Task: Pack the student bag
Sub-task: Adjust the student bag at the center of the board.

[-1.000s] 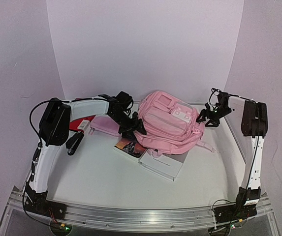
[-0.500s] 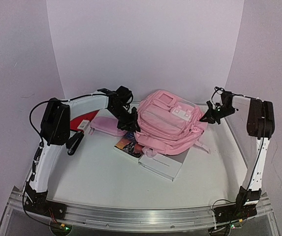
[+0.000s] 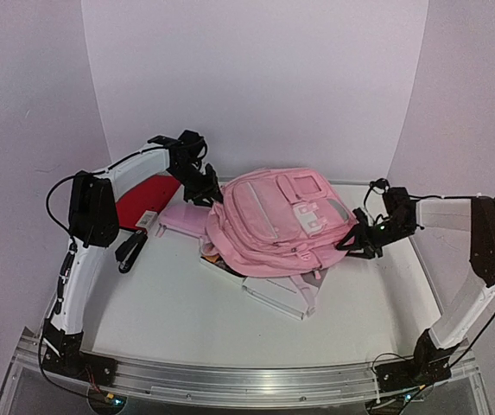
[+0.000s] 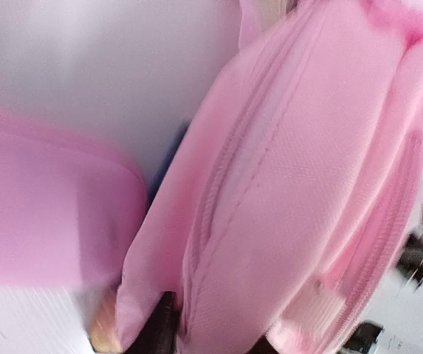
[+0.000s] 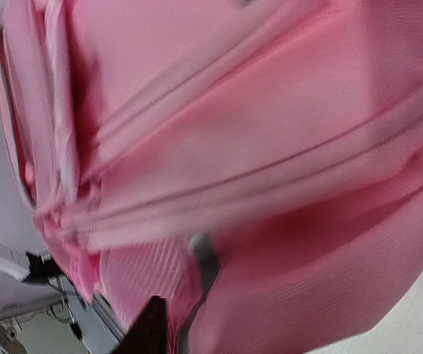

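Top external view: the bag point(image 3: 277, 220), lying flat at centre a second ago, is now turned a little, still on the books point(image 3: 275, 296), its front facing the camera. The left gripper point(image 3: 206, 188) at its upper-left corner and the right gripper point(image 3: 357, 239) at its right edge each appear to pinch fabric, though the wrist views are blurred. They are probably raising it to get at the opening.

Robotics lab cell by the look: boxed in by plain white backdrop panels point(image 3: 256, 78), white surface point(image 3: 178, 320), aluminium rail point(image 3: 247, 380) along near edge, left arm base point(image 3: 61, 350) and right arm base point(image 3: 420, 367) bolted on, cable point(image 3: 57, 194) trailing.
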`<move>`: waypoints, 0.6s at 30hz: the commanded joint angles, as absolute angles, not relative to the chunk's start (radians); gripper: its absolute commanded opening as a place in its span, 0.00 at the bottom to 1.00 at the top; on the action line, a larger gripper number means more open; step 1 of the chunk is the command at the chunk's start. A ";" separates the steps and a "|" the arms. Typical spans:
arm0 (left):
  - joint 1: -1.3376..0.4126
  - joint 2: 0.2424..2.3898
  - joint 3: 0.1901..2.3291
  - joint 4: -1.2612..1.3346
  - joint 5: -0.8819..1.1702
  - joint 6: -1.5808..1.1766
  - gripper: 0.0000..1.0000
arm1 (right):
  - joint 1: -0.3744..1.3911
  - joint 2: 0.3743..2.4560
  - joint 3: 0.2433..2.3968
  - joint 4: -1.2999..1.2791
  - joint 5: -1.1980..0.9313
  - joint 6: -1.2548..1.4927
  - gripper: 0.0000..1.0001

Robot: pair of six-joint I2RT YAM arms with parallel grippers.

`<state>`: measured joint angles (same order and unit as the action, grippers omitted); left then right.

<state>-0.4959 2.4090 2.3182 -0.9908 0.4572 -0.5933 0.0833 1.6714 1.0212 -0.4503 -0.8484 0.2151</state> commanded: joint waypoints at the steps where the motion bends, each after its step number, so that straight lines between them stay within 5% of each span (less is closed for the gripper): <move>1: -0.442 2.446 2.427 -0.929 0.392 -0.610 0.43 | 0.149 1.641 1.014 -0.416 -0.972 0.188 0.56; 6: -0.432 2.316 2.282 -0.929 0.384 -0.610 0.68 | 0.102 1.620 1.151 -0.845 -0.859 -0.241 0.75; 14: -0.521 1.864 1.611 -0.703 0.410 -0.688 0.82 | 0.024 1.660 1.349 -0.996 -0.648 -0.500 0.97; 18: -0.589 1.806 1.434 -0.583 0.440 -0.768 0.83 | 0.025 1.807 1.459 -0.955 -0.685 -0.437 0.98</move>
<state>-0.5337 1.8881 1.5423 -0.7630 0.4012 -0.6789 0.0185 1.6873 1.3591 -0.9412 -0.7065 -0.4014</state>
